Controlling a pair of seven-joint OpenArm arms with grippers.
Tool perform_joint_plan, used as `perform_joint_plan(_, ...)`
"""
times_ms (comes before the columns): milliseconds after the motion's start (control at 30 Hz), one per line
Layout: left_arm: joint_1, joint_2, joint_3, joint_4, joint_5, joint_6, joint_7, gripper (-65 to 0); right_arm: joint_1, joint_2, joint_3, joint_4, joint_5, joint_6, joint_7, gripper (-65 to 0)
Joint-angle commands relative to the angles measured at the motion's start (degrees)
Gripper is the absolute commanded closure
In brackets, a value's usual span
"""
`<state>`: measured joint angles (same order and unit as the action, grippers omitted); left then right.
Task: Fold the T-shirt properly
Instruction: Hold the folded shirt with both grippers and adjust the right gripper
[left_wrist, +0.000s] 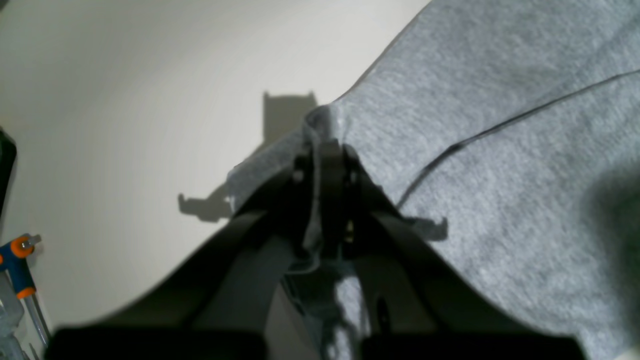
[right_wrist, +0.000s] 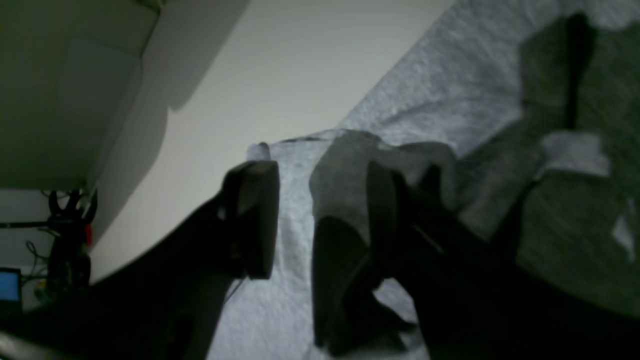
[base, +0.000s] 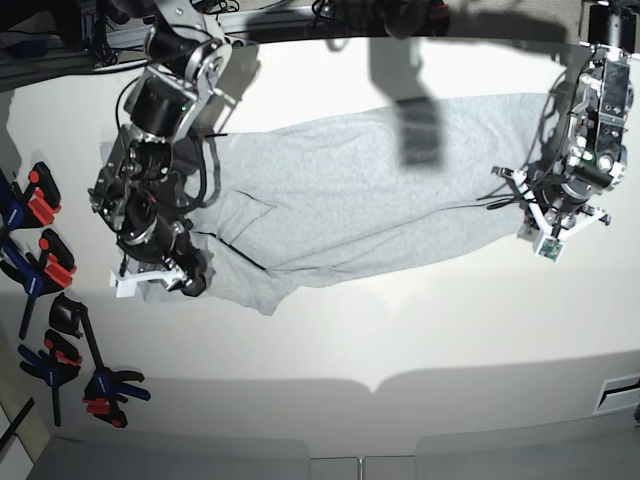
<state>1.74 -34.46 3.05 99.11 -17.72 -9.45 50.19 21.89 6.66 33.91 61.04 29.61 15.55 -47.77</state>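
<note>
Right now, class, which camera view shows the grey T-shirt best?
The base view: the whole T-shirt lies spread across the table. Each wrist view shows only nearby fabric, pinched in the left gripper, between the right gripper's open jaws.

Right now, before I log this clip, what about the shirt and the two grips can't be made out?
- Lettering: no print shows on the T-shirt in any view.
- Right gripper: open in the right wrist view; blur and shadow hide whether cloth sits between the fingers; in the base view the arm covers it.
- Left gripper: shut on a shirt edge; its own body hides how much cloth is pinched.
- T-shirt's left end: base view, under the right arm.
</note>
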Motion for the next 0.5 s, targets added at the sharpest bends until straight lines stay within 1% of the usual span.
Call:
perform_joint_plan(0, -0.76, -0.96, -0.42, 1.03, 0.28, 0.31, -0.92, 0.0, 1.46, 0.57, 0.0, 0.7, 0.9, 0.11, 0.85, -26.4)
perform_joint_plan(67, -0.76, -0.96, -0.42, 1.03, 0.31, 0.31, -0.92, 0.0, 1.46, 0.5, 0.0, 0.7, 1.07, 0.11, 0.63, -26.4)
perform_joint_plan(167, -0.76, -0.96, -0.42, 1.03, 0.31, 0.31, -0.66, 0.0, 1.42, 0.68, 0.11, 0.7, 0.94, 0.13, -2.58, -26.4)
perform_joint_plan(233, -0.76, -0.96, -0.42, 1.03, 0.31, 0.31, -0.68, 0.0, 1.4, 0.63, 1.31, 0.7, 0.48, 0.22, -2.67, -26.4)
perform_joint_plan(367, -0.76, -0.96, -0.42, 1.03, 0.31, 0.31, -0.7, 0.0, 1.42, 0.61, 5.95, 0.7, 0.13, 0.55, -1.6, -26.4)
perform_joint_plan(467, -0.76, -0.96, -0.42, 1.03, 0.28, 0.31, -0.74, 0.0, 1.42, 0.61, 9.84, 0.7, -3.72, 0.57, -1.07, -26.4)
